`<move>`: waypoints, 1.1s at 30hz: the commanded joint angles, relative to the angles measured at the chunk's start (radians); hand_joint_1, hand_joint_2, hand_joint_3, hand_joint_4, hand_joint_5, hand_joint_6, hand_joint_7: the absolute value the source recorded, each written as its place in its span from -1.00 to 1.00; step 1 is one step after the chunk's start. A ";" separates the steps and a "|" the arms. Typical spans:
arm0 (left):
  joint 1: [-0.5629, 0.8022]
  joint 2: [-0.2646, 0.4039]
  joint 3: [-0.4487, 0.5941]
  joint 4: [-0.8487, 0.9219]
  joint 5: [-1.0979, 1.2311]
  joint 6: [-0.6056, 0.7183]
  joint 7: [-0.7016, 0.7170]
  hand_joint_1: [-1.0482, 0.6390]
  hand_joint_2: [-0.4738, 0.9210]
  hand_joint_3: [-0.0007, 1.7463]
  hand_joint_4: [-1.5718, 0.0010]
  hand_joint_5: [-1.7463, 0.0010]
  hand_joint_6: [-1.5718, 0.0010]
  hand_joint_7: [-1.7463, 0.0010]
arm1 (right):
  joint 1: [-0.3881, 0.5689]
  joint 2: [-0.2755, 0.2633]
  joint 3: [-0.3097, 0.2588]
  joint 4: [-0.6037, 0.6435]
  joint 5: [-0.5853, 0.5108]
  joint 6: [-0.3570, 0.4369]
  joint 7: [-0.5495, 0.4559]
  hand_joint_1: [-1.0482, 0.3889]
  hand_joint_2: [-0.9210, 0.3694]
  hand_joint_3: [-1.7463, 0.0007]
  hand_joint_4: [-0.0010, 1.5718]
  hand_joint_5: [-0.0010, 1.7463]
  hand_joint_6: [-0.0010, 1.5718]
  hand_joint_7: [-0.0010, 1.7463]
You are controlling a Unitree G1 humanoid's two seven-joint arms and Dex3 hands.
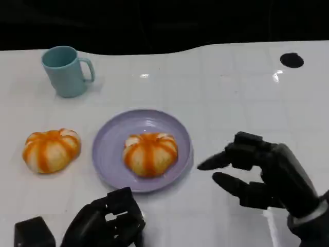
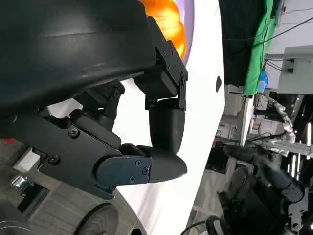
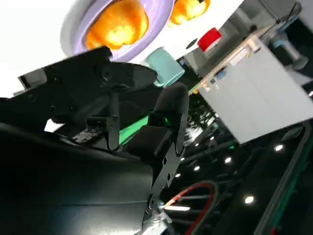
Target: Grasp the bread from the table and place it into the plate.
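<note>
While one bread roll (image 1: 150, 153) sits in my purple plate (image 1: 108, 149), another roll (image 1: 51, 149) lies left of it; mug (image 1: 66, 71) contents unseen. Right hand (image 1: 262, 177) spread, holding nothing; left hand (image 1: 105, 224) curled, holding nothing.

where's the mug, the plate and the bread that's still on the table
mug (image 1: 62, 72), head view, on the middle of its blue-green side
plate (image 1: 109, 139), head view, on the bare purple left part
bread on the table (image 1: 50, 150), head view, on the middle of its top

Orange-striped bread (image 1: 150, 153) sits upright in lavender plate (image 1: 110, 135), beyond left fingers (image 1: 115, 218); second bread (image 1: 51, 149) lies on bench (image 1: 231, 98).
</note>
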 commanded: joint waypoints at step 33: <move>-0.007 0.021 0.018 0.001 -0.011 0.011 -0.007 -0.48 0.72 -0.36 0.00 -1.00 0.05 -0.66 | 0.245 0.004 -0.151 -0.021 0.120 0.004 0.095 0.33 -0.10 -0.52 0.02 1.00 -0.10 0.62</move>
